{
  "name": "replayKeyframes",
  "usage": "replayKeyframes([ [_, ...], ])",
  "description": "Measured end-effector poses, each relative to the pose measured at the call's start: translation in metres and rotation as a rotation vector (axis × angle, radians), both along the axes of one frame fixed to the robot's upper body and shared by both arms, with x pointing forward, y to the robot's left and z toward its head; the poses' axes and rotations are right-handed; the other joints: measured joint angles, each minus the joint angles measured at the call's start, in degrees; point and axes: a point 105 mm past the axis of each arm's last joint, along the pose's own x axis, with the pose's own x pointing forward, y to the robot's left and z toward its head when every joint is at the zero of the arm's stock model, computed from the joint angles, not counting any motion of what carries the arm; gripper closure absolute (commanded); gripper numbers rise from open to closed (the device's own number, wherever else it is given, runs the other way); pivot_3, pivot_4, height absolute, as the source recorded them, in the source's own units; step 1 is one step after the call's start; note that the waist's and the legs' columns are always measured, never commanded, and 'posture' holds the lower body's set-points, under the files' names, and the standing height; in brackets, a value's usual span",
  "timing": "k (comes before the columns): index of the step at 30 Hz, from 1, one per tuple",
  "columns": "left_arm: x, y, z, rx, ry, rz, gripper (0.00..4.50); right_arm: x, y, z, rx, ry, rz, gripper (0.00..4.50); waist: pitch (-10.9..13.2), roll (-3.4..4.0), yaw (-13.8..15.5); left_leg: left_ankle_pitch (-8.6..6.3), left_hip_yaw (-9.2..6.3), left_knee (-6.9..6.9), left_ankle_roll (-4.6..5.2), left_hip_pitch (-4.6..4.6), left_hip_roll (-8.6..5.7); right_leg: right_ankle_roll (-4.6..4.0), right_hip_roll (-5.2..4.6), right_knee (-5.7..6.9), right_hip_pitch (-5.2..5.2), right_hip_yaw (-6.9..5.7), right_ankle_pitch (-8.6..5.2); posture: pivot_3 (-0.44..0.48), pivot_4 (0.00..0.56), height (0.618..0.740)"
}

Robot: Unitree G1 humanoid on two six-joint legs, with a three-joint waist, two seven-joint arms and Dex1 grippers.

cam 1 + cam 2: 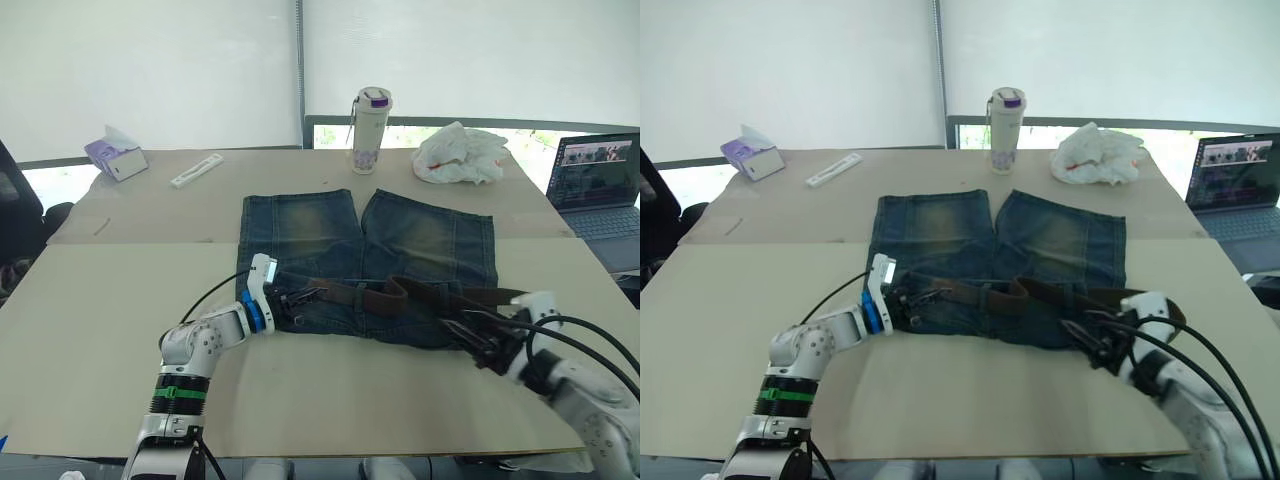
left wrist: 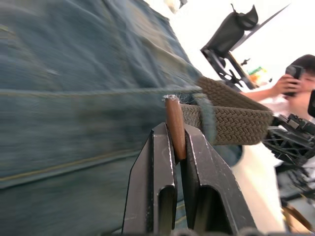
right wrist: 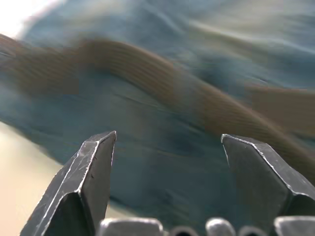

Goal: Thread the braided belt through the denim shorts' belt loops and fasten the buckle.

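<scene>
Clamped on the leather-tipped end of the braided belt (image 2: 231,123), our left gripper (image 2: 175,147) has its two fingers pressed flat against the brown tip, while our right gripper (image 3: 167,142) has its jaws spread wide with nothing between them. We judge the tip is pinched this way so it stays stiff enough to steer under a belt loop (image 2: 207,115), one of which wraps the strap just beyond our fingertips in the left wrist view.

Lying flat on the table (image 1: 110,330), the denim shorts (image 1: 300,230) have their waistband toward us and their legs pointing away. Along that waistband the belt runs from left to right, bulging up near the middle, and its far end trails off past the right edge of the shorts. We cannot make out the buckle.

Our left arm reaches in low from the near left, forearm nearly level, wrist at the left end of the waistband. Our right arm comes in from the near right, its gripper (image 1: 478,345) low over the shorts' right near corner, likely ready to steady cloth or strap.
</scene>
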Motion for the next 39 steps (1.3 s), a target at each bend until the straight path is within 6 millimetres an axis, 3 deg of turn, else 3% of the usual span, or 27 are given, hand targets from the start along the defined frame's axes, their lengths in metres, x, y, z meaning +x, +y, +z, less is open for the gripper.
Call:
replayKeyframes([
  [5, 0.002, -0.001, 0.002, 0.021, -0.026, -0.003, 4.50, 0.008, -0.002, -0.012, -0.022, 0.059, -0.050, 0.73, 0.1, -0.13, -0.2, 0.00, 0.01, 0.02, 0.00, 0.02, 0.03, 0.05, 0.02, 0.02, 0.01, 0.04, 0.03, 0.000, 0.150, 0.740],
  [6, 0.002, -0.002, 0.002, 0.025, -0.030, -0.006, 4.50, 0.010, -0.002, -0.011, -0.025, 0.059, -0.056, 1.28, 0.1, -0.10, -0.2, 0.00, 0.01, 0.03, 0.00, 0.03, 0.02, 0.06, 0.01, 0.02, 0.01, 0.05, 0.04, 0.000, 0.150, 0.740],
  [15, 0.006, -0.003, 0.005, 0.031, -0.064, 0.001, 4.50, 0.012, 0.005, -0.014, -0.021, 0.064, -0.045, 4.33, 0.1, 0.01, 0.0, 0.00, -0.01, 0.07, 0.00, -0.02, -0.02, -0.13, -0.02, 0.00, 0.03, 0.02, 0.18, 0.000, 0.150, 0.740],
  [23, 0.006, -0.001, 0.005, 0.030, -0.064, -0.006, 4.50, 0.020, -0.011, -0.015, 0.044, 0.050, -0.191, 4.46, 0.0, 0.15, 0.0, 0.00, 0.01, 0.11, 0.01, -0.01, -0.05, -0.11, -0.02, 0.01, 0.07, 0.01, 0.20, 0.000, 0.150, 0.740],
  [28, 0.003, 0.060, 0.000, 0.089, -0.030, 0.129, 4.50, 0.014, -0.018, -0.019, 0.046, 0.078, -0.227, 4.46, -0.1, 0.32, 0.0, 0.00, -0.03, 0.06, 0.01, 0.04, 0.00, -0.12, -0.01, 0.02, 0.06, -0.01, 0.20, 0.000, 0.150, 0.740],
  [36, 0.004, 0.164, 0.023, 0.016, -0.034, 0.446, 4.50, 0.009, -0.021, -0.021, 0.060, 0.094, -0.271, 4.46, -0.1, 0.15, 0.8, 0.00, -0.07, 0.06, 0.00, 0.08, -0.01, -0.12, -0.12, -0.01, 0.11, -0.08, 0.19, 0.000, 0.150, 0.740],
  [39, 0.006, 0.177, 0.025, -0.036, -0.022, 0.502, 4.50, 0.008, -0.023, -0.022, 0.060, 0.101, -0.279, 4.46, -0.1, 0.04, 1.1, 0.00, -0.06, 0.08, 0.00, 0.08, -0.02, -0.12, -0.14, -0.01, 0.12, -0.09, 0.20, 0.000, 0.150, 0.740],
])
